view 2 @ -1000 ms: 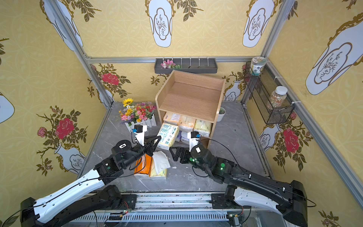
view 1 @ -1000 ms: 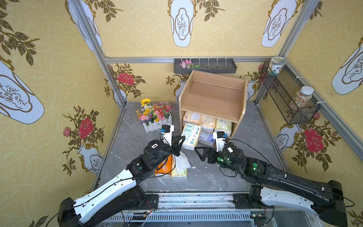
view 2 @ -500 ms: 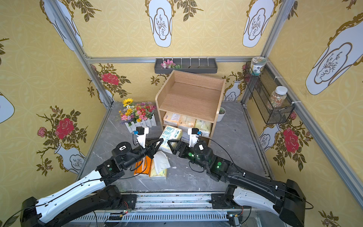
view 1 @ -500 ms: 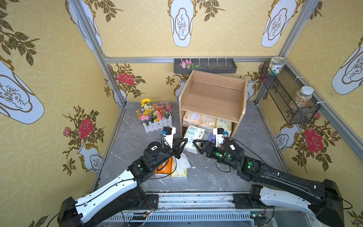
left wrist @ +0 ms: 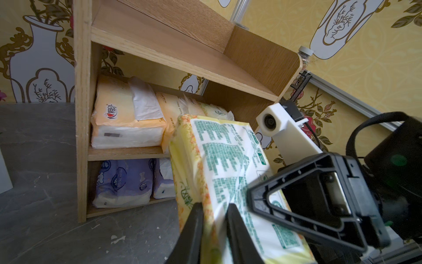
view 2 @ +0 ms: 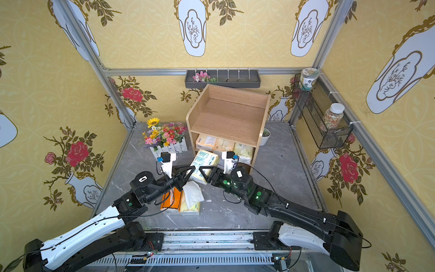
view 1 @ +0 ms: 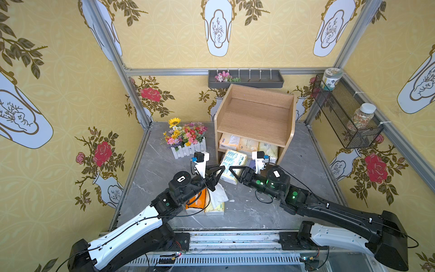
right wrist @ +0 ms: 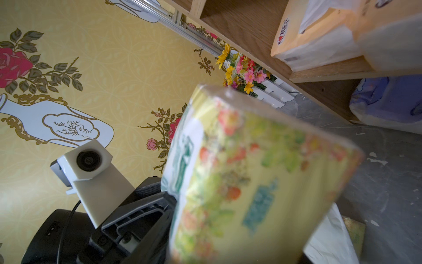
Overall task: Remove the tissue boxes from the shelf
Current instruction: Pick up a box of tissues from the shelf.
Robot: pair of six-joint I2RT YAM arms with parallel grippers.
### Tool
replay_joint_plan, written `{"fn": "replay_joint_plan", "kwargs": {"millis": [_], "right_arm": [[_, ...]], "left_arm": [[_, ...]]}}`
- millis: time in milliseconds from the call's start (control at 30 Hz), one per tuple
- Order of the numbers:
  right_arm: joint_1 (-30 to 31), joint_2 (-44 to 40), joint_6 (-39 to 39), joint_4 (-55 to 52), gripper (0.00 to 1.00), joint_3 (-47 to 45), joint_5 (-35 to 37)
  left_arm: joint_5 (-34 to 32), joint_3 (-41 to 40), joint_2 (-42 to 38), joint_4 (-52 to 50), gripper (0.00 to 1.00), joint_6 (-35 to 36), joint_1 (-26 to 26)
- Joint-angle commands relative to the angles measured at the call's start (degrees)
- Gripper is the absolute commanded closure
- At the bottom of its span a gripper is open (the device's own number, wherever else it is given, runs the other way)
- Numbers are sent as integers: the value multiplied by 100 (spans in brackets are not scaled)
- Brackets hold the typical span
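Narrow-set jaws of the left gripper (view 1: 221, 170), pinching one edge of the soft white plastic-wrapped tissue pack with the green-printed label (left wrist: 228, 160). Jaws of the right gripper (view 1: 233, 172), astride the same pack's opposite side, one flat against the printed face; cannot tell whether clenched on it or loose about it. Pack raised and tilted above the grey marbled counter (view 1: 153, 169), just in front of the light-wood three-tier shelf (view 1: 254, 122), clear of its tiers. Already out, side by side on the counter near the left arm: orange plastic-wrapped tissue pack (view 1: 194, 202) and pale yellow tissue pack (view 1: 215, 208). Left to take: three cream and pale yellow packs (left wrist: 118, 118) along the middle tier, two lavender-white packs (left wrist: 123, 180) on the bottom tier. Judged about a third done.
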Motion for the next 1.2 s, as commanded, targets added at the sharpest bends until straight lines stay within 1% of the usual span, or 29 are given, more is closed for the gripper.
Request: {"fn": "replay_joint_plan", "kwargs": {"millis": [0,33,133,200,233,300,367,433,533,600,667,767,900,1067,1167], "right_arm": [[3,12,38,577,47,-40,-89],[-3,18,38,593,49,-38,-111],[0,32,8,625,55,-32,-185],[-3,21,-22,657,59,-67,-234],[2,11,-32,656,61,-88,-247],[-2,-39,-66,590,62,-156,-256],[0,-113,-131,361,62,-189,-269],[2,-216,-279,-74,62,-198,-242],[24,-267,-550,-1232,62,-45,-156],[60,-176,-785,-2150,62,139,-125],[128,-63,-899,-2612,62,193,-138],[280,57,-1032,-2973,60,148,-118],[323,139,-1077,-3329,59,31,-139],[149,514,-1379,-3625,58,144,-447],[39,801,-1487,-3530,58,159,-659]], "left_arm": [[248,-39,-23,89,71,-74,2],[246,-33,-32,60,63,-76,2],[197,-37,-75,49,36,-148,6],[194,-32,-123,49,15,-236,2],[186,-20,-144,33,8,-283,2],[153,37,-201,-20,1,-376,2],[39,89,-266,-85,0,-493,2],[-286,188,-330,-287,0,-653,2],[-886,383,-306,-721,0,-890,2],[-1138,476,-244,-911,0,-981,2],[-1301,493,-193,-951,0,-1039,3],[-1483,418,-130,-865,0,-1129,26],[-1493,299,-76,-680,0,-1255,80],[-1565,175,-17,-513,0,-1567,141],[-1589,83,12,-423,0,-1773,160]]}}
